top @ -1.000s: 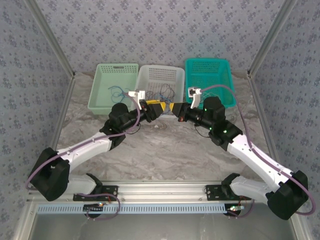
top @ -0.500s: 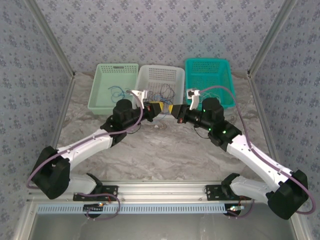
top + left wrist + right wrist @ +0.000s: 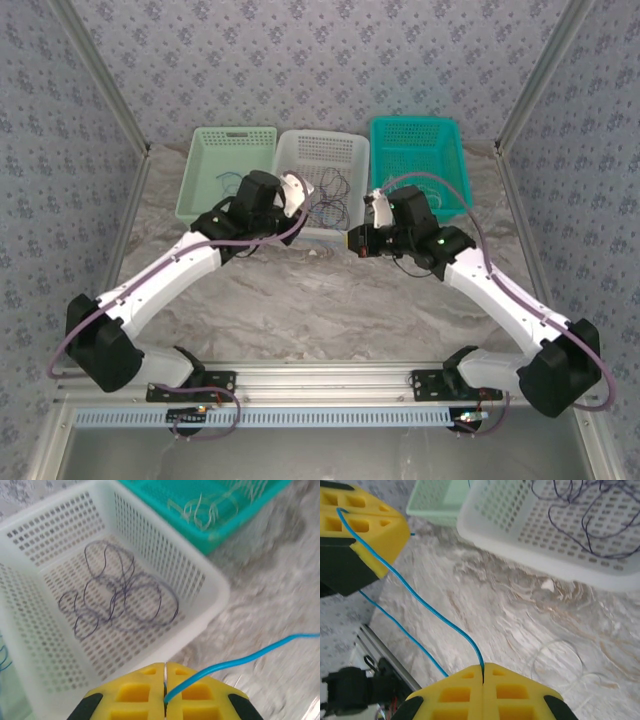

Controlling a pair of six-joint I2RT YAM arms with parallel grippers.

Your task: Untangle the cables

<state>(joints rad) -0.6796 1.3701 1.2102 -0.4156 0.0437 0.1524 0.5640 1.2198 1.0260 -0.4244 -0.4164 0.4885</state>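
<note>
Since both grippers are clamped on the same blue cable [image 3: 420,605], the coming move turns on the stretch of it that hangs between them. The left gripper [image 3: 165,672] has its yellow fingers pressed together with the cable pinched in the seam, and from there the cable runs off to that gripper's right. The right gripper [image 3: 483,672] is likewise closed on the cable. From its fingertips the strand climbs ahead and to the left, straight to the left gripper's fingers. The cable's long axis therefore lies from one gripper to the other, slightly bowed and not taut, clear of the table. A second run of the blue cable drops from the left gripper toward the right gripper.

Just ahead of the left gripper sits the white basket [image 3: 210,587] with a dark purple cable [image 3: 125,595] looped loosely on its floor. Beyond it to the right, the teal basket [image 3: 215,537] holds a whitish cable [image 3: 210,505].

Under the span is the bare marble table [image 3: 520,610], with open room on the near side. The likely hazard is the white basket's rim, close ahead of both grippers.
</note>
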